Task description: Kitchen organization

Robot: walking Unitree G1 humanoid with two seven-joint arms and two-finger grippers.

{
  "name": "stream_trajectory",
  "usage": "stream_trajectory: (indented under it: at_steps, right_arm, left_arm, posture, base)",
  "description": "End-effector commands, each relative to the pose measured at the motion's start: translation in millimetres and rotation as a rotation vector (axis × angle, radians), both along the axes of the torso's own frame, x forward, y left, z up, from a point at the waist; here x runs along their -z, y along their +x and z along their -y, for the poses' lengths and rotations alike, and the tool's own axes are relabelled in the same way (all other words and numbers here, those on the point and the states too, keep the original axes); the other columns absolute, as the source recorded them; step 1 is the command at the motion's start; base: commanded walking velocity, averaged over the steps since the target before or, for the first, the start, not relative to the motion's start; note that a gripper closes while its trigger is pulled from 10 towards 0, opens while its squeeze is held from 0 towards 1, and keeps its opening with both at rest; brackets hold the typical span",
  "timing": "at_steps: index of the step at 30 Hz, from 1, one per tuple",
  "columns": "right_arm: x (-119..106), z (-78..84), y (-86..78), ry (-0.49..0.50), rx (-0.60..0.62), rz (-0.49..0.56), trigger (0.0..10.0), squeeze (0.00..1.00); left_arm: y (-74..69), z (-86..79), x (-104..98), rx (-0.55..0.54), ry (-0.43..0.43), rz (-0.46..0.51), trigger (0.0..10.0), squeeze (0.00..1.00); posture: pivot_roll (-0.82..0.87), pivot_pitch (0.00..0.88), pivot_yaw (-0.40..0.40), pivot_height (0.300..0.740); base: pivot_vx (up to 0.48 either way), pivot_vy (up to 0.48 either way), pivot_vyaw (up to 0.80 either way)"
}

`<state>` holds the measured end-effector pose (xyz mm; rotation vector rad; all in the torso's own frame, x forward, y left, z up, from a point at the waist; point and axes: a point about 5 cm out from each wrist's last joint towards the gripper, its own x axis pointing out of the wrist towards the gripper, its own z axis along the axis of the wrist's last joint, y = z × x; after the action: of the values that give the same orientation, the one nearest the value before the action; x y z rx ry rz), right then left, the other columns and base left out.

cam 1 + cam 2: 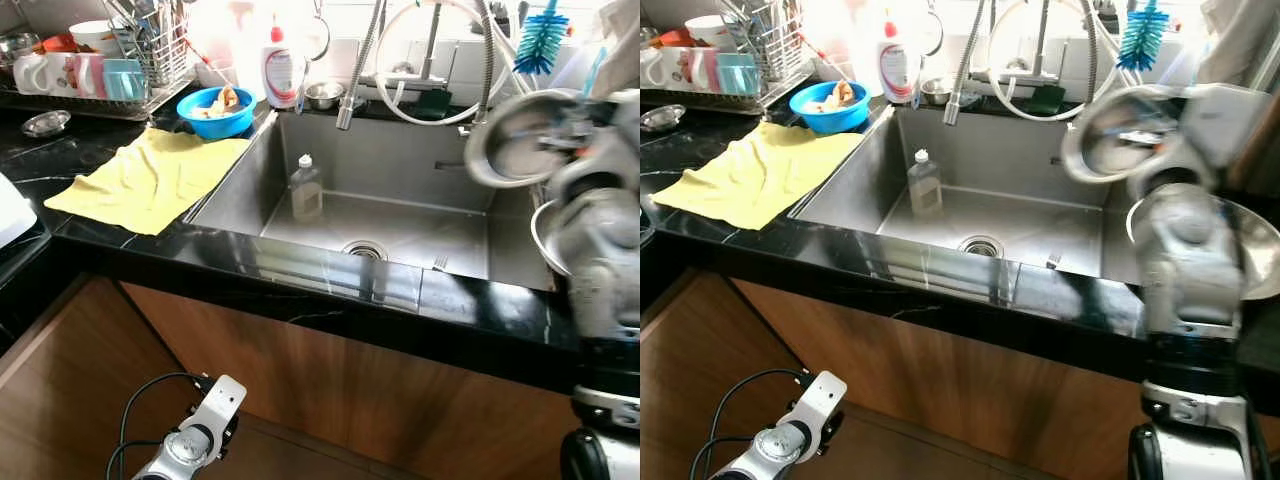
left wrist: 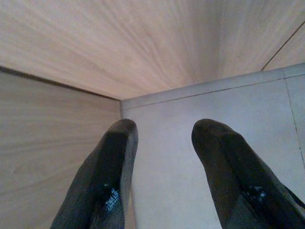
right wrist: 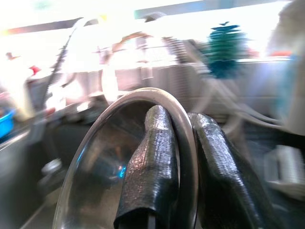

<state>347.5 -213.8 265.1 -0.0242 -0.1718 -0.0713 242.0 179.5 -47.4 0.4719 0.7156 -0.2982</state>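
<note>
My right gripper (image 3: 181, 167) is shut on the rim of a steel bowl (image 1: 515, 140), held tilted in the air above the sink's right side. One finger sits inside the steel bowl (image 3: 109, 167) and one outside. A second steel bowl (image 1: 1250, 235) lies partly hidden behind my right arm on the right counter. My left gripper (image 2: 164, 162) hangs open low by the wooden cabinet, over pale floor. A small soap bottle (image 1: 306, 188) stands in the steel sink (image 1: 400, 230).
A yellow cloth (image 1: 150, 178) lies on the black counter left of the sink. Behind it sit a blue bowl (image 1: 215, 112), a detergent bottle (image 1: 280, 70) and a dish rack with mugs (image 1: 75, 75). A pull-down faucet (image 1: 355, 80) hangs over the basin; a teal brush (image 1: 541, 42) hangs at the back right.
</note>
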Motion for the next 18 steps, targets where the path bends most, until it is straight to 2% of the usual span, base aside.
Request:
stream_trajectory:
  at_steps: [1, 4, 7, 10, 18]
  right_arm:
    - [-1, -4.0, -0.3, -0.029, -0.032, 0.003, 10.0, 0.0]
    - [6, -11.6, 5.4, -0.118, -0.106, -0.027, 10.0, 0.0]
    - [12, -17.0, 9.4, -0.147, -0.164, -0.071, 10.0, 0.0]
    - [29, -10.0, 16.8, -0.189, -0.123, -0.145, 10.0, 0.0]
    - [42, -10.4, 23.4, -0.213, -0.134, -0.18, 10.0, 0.0]
  left_arm:
    - [-1.4, -2.5, 1, 0.007, 0.013, -0.004, 10.0, 0.0]
    - [-0.5, -2.1, 0, 0.008, 0.011, -0.001, 10.0, 0.0]
    - [0.4, -1.8, 0, 0.007, 0.01, 0.001, 10.0, 0.0]
    - [1.0, -1.3, -1, 0.002, 0.006, 0.002, 10.0, 0.0]
    - [-0.8, 0.0, 1, 0.002, 0.003, -0.007, 10.0, 0.0]
  posture:
    - [-0.09, 0.0, 0.049, 0.74]
    - [-0.1, 0.0, 0.051, 0.74]
    - [-0.1, 0.0, 0.052, 0.74]
    - [-0.09, 0.0, 0.049, 0.74]
    - [-0.09, 0.0, 0.053, 0.74]
  base:
    - [0.0, 0.0, 0.0]
    - [0.0, 0.0, 0.0]
    - [0.0, 0.0, 0.0]
    - [0.0, 0.0, 0.0]
    - [0.0, 0.0, 0.0]
